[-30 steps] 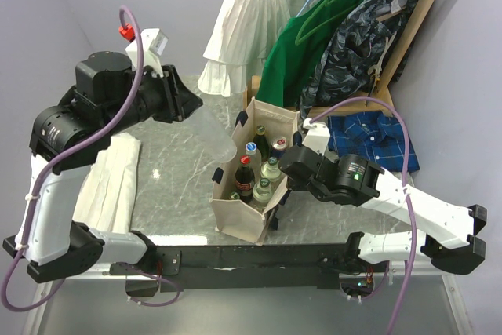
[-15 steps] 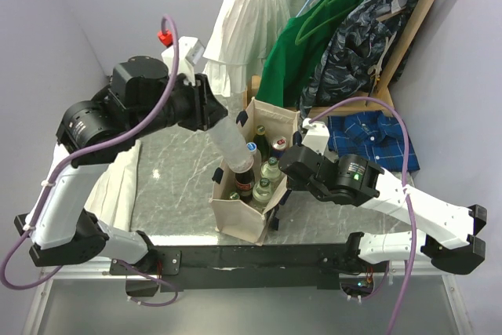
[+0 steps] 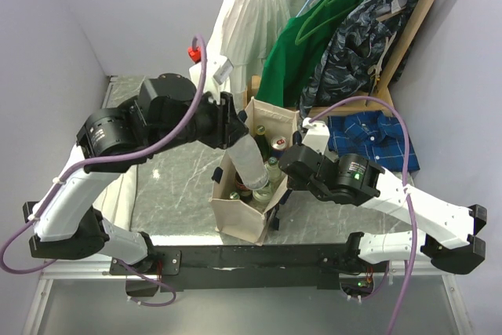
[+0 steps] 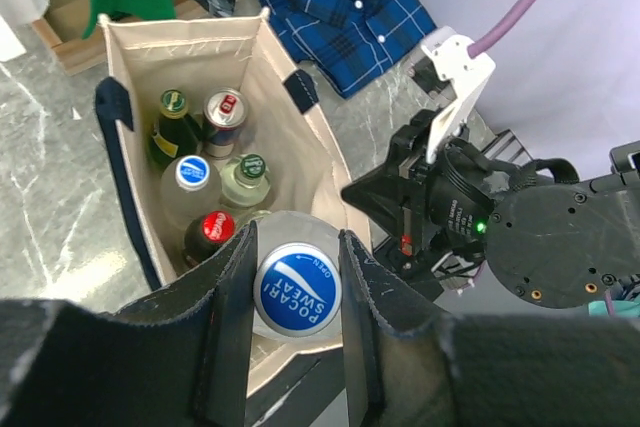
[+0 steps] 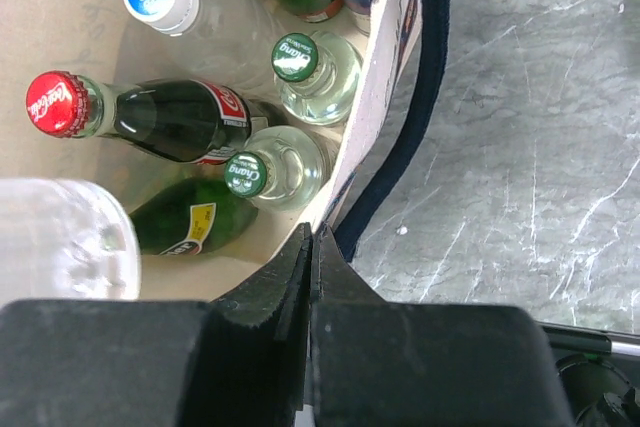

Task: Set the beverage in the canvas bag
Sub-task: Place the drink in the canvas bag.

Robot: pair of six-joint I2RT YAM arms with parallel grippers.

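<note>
Left hand (image 4: pixel 296 252) is partly open, clamped round the clear beverage bottle (image 3: pixel 252 164), angling it bottom-first into the mouth of the canvas bag (image 3: pixel 243 216), not yet released. Right hand (image 5: pixel 312 245) is pinched fully closed on the bag's rim, likely to hold it open and steady.

The top external view looks down from above and behind the arm bases, wide enough to take in the whole worktop (image 3: pixel 172 186) with the canvas bag (image 3: pixel 239 213) near the middle. The left wrist view looks steeply down past the left end effector (image 4: pixel 296 247) and the beverage (image 4: pixel 297 290) into the bag's open mouth. The right wrist view sits nearer, over the right end effector (image 5: pixel 311 242) at the bag's rim, facing down. All three share the bag's interior and its bottles (image 5: pixel 170 117).
</note>
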